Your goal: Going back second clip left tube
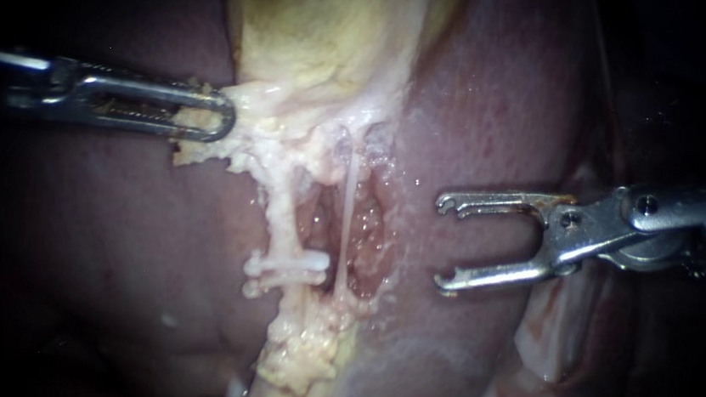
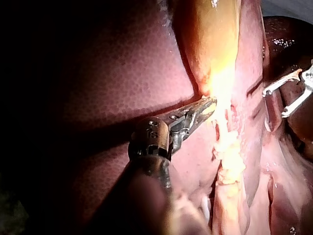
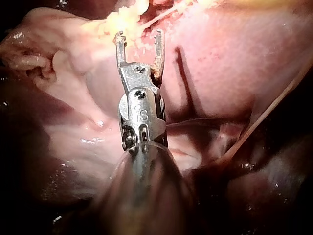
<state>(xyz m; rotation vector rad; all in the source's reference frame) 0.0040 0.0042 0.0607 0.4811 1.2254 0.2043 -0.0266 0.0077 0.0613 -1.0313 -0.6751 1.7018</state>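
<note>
Steel left instrument [image 1: 217,118] pinches pale tissue [image 1: 249,142], shaft lost in dark; right instrument [image 1: 443,242] gapes.

The endoscope sits close, facing straight onto the clip [image 1: 289,264] with liver [image 1: 111,229] either side. The left wrist camera looks along the left instrument [image 2: 208,104] toward the pale fatty tissue [image 2: 227,147] around the clip; the right wrist camera looks along the right instrument [image 3: 139,35] at seemingly that same tissue, from the clip's far side.
</note>
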